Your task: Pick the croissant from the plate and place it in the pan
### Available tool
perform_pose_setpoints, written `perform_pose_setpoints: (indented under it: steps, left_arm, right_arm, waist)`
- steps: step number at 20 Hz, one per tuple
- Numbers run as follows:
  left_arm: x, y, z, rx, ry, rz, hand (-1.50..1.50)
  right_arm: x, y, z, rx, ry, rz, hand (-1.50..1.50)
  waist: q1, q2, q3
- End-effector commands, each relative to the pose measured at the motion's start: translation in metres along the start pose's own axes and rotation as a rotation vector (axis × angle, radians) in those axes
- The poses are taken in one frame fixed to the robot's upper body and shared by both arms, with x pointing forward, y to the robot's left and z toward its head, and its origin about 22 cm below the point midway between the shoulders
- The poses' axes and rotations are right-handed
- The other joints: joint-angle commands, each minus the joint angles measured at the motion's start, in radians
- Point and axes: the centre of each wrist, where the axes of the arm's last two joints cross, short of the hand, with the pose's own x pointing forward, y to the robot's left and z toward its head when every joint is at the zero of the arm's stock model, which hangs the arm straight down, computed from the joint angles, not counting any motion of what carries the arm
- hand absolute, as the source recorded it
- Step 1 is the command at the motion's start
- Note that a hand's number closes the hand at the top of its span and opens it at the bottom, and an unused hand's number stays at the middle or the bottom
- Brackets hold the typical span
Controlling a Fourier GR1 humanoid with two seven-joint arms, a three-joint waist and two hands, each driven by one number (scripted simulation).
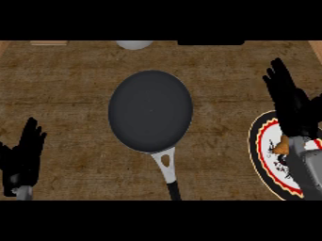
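Croissant (282, 146) sits on the plate (254, 141) at the right side of the view. Only a small golden-brown piece of it shows, peeking out at the left edge of the right wrist, and the rest is hidden beneath the arm. The plate is oval, with a black rim, a red ring and a white middle. Much of it is covered by the grey right forearm (318, 170), which comes in from the lower edge.

The right hand (296, 113) hangs over the far part of the plate. Its fingers are straight and close together, pointing away from the robot, and its thumb sticks out to the right. Nothing is in its grasp, and the croissant lies back under the wrist rather than between the fingers. I cannot tell whether the wrist touches the pastry or only passes above it.

The frying pan (150, 110) lies in the middle of the wooden counter (66, 94), well apart from the plate. It is dark and round, and nothing lies in it. Its handle (167, 164) is silver near the pan and black further out, and it points toward the robot and slightly right.

The left hand (21, 155) rests at the lower left corner of the view, open with fingers up, well away from the pan.

Along the far edge of the counter, a white rounded object (134, 44) shows just beyond the pan. It is cut off by the frame and I cannot tell what it is.
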Motion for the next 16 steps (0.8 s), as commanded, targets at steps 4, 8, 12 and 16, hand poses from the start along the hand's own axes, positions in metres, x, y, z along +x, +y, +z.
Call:
perform_pose_setpoints:
  steps: [4, 8, 12, 16]
  left_arm:
    - [0.055, -0.015, -0.008, -0.166, -0.202, -0.026, 0.00]
    - [0.075, -0.038, 0.000, -0.275, -0.253, 0.004, 0.00]
    - [0.085, -0.028, -0.003, -0.279, -0.248, 0.001, 0.00]
    - [0.083, -0.041, 0.000, -0.298, -0.262, -0.008, 0.00]
  right_arm:
    - [0.048, -0.085, -0.002, 0.003, -0.217, 0.080, 1.50]
    - [0.040, -0.168, 0.022, -0.203, -0.095, 0.454, 1.50]
    - [0.000, -0.179, 0.077, -0.164, -0.165, 0.650, -1.50]
    - [0.007, -0.224, 0.119, -0.216, -0.130, 0.793, -1.50]
  waist:
    - [-0.006, -0.030, 0.009]
    - [-0.045, -0.030, 0.009]
    - [-0.052, -0.037, 0.008]
    - [-0.032, -0.033, 0.007]
